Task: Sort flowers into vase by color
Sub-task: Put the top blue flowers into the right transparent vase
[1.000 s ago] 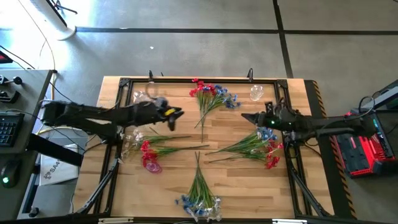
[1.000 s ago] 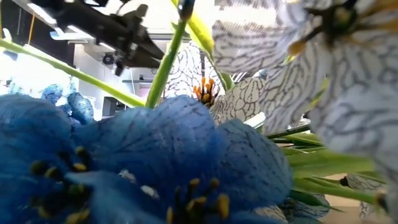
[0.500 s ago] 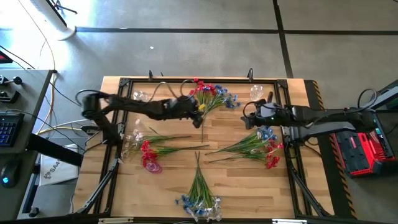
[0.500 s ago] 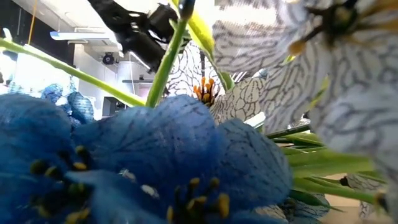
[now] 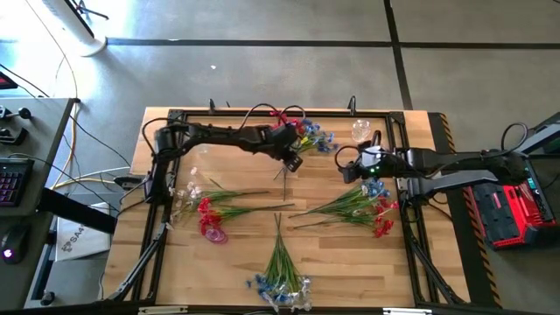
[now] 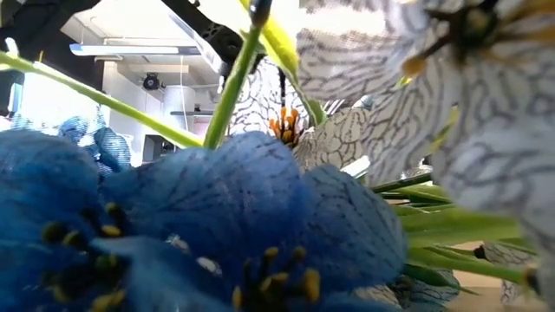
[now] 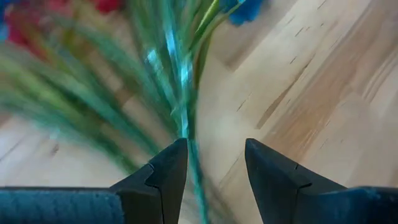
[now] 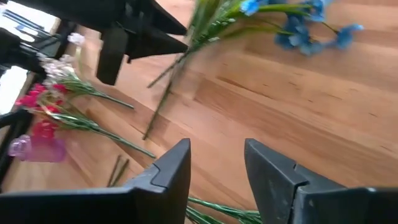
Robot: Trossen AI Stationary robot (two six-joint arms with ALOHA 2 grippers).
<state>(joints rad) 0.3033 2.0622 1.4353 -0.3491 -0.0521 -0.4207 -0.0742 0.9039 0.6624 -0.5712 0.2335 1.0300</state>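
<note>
Four mixed bunches lie flat on the wooden table. The far bunch (image 5: pixel 304 136) has red and blue blossoms. The left bunch (image 5: pixel 210 207) is red and white, the right bunch (image 5: pixel 359 203) blue and red, the near bunch (image 5: pixel 280 278) blue and white. My left gripper (image 5: pixel 295 163) (image 7: pixel 216 146) is open above the far bunch's green stems (image 7: pixel 184 118), one finger on either side of a stem; I cannot tell whether it touches. My right gripper (image 5: pixel 343 164) (image 8: pixel 216 146) is open over bare wood between the far and right bunches. Blue and white blossoms (image 6: pixel 217 225) fill the low view.
A pink vase (image 5: pixel 214 233) (image 8: pixel 37 149) lies by the left bunch's blossoms. Clear glass vases stand near the far edge, one at the far right (image 5: pixel 360 131) and one at the far left (image 5: pixel 199 136). Black frame rails (image 5: pixel 262 112) border the table. Bare wood shows mid-table.
My left gripper has swung from the table's left half to the middle, ending over the far bunch's stems. Its arm now reaches along the far side. The flowers have stayed where they were.
</note>
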